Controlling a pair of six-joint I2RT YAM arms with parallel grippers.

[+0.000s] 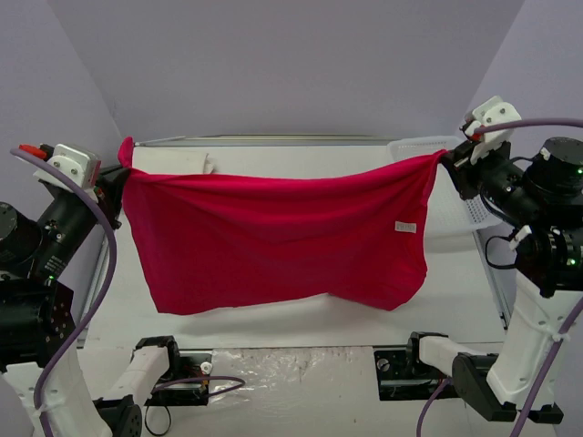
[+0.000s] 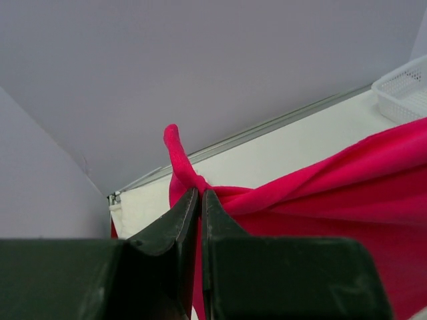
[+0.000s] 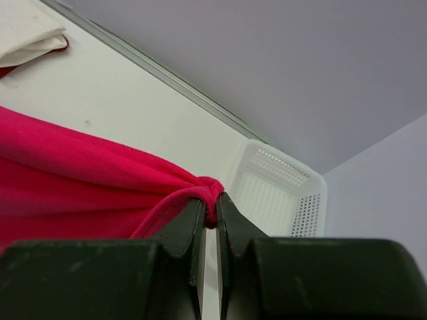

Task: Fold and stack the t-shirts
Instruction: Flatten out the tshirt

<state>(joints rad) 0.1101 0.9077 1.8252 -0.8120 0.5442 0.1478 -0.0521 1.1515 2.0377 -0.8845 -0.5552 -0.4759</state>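
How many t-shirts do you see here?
3. A red t-shirt hangs stretched in front; a white t-shirt lies farther back, left, with a second red t-shirt partly showing beneath. More may be hidden.

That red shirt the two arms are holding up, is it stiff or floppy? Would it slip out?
Probably floppy: the red t-shirt sags between the left end effector and right end effector and its lower edge hangs unevenly. Likely light, since pinched corners alone carry it. It seems unlikely to slip; the cloth bunches at both grips.
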